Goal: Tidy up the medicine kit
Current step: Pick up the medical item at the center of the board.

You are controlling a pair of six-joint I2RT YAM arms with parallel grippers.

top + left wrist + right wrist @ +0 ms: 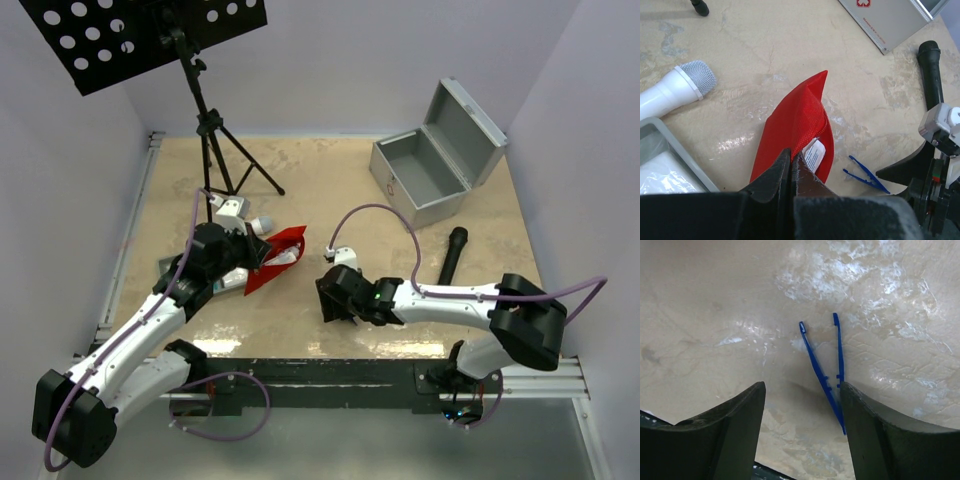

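Left fingers [789, 167] pressing together, pinching edge of red pouch [795, 115] at lower centre, holding its mouth agape; white tube [815, 150] showing inside. Right fingers [735, 425] standing apart, hovering over blue tweezers [815, 360] lying flat on tabletop [715, 315], off-centre toward right-hand finger. Step probably: filling pouch. Next move calling for: recentring, descending, closing on tweezers. Metal case [430, 165] sitting open, upper right of overhead view.
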